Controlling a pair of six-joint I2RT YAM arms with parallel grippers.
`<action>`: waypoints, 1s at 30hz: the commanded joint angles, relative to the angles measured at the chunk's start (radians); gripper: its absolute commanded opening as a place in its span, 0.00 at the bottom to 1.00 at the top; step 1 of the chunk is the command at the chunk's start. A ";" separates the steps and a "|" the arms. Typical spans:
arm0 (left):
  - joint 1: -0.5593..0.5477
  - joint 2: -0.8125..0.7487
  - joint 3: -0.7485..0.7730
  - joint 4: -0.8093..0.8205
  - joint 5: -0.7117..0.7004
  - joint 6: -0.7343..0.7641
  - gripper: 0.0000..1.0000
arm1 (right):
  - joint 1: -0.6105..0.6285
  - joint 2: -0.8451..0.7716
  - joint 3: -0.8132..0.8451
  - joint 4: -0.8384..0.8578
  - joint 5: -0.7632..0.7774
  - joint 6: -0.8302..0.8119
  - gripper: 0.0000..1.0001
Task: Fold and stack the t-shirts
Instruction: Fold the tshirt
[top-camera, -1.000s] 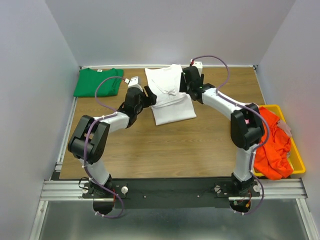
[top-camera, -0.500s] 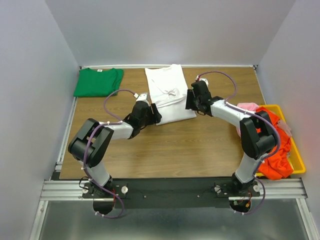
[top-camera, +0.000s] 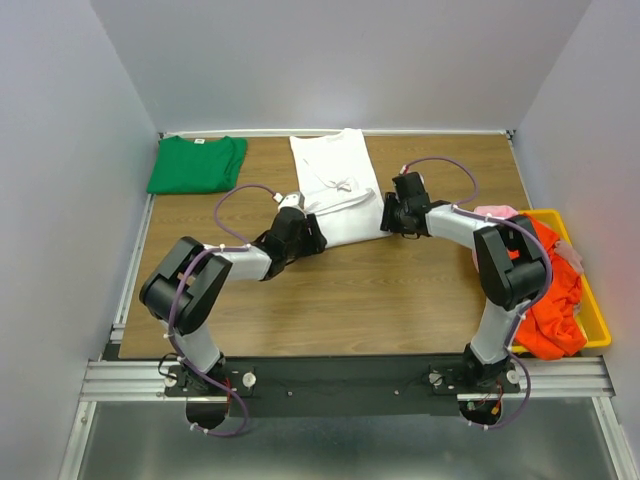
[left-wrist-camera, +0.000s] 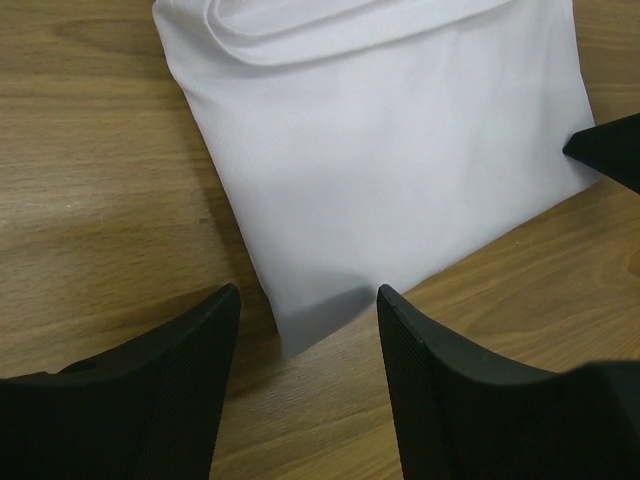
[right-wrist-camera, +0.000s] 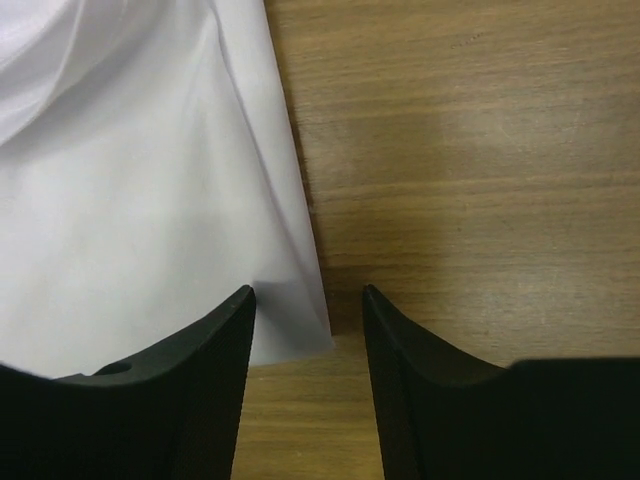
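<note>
A white t-shirt (top-camera: 335, 190) lies partly folded at the back middle of the table, with loose folds across its middle. My left gripper (top-camera: 312, 235) is low at the shirt's near left corner (left-wrist-camera: 300, 320); its jaws stand open with that corner just between the fingertips, unclamped (left-wrist-camera: 308, 300). At the near right corner (right-wrist-camera: 310, 330) my right gripper (top-camera: 392, 213) is also open, with the corner between its fingers (right-wrist-camera: 308, 300). A folded green t-shirt (top-camera: 197, 163) lies at the back left. Orange-red t-shirts (top-camera: 545, 300) and a pink one (top-camera: 495, 213) sit at the right.
A yellow bin (top-camera: 592, 310) at the table's right edge holds the orange-red cloth. Grey walls close in the left, back and right sides. Bare wood (top-camera: 350, 300) lies between the white shirt and the arm bases. The right gripper's finger (left-wrist-camera: 610, 150) shows in the left wrist view.
Both arms have come from the shirt's far part toward its near edge and dropped low to the near corners. Both pairs of jaws have narrowed.
</note>
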 joint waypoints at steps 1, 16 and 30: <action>-0.012 0.030 0.000 -0.019 -0.040 -0.014 0.63 | -0.010 0.037 -0.019 0.024 -0.062 0.013 0.51; -0.032 -0.133 -0.032 -0.066 -0.066 0.029 0.00 | -0.010 -0.207 -0.206 -0.010 -0.197 0.042 0.00; -0.196 -0.409 -0.258 -0.202 0.006 -0.083 0.00 | 0.072 -0.609 -0.514 -0.172 -0.232 0.169 0.00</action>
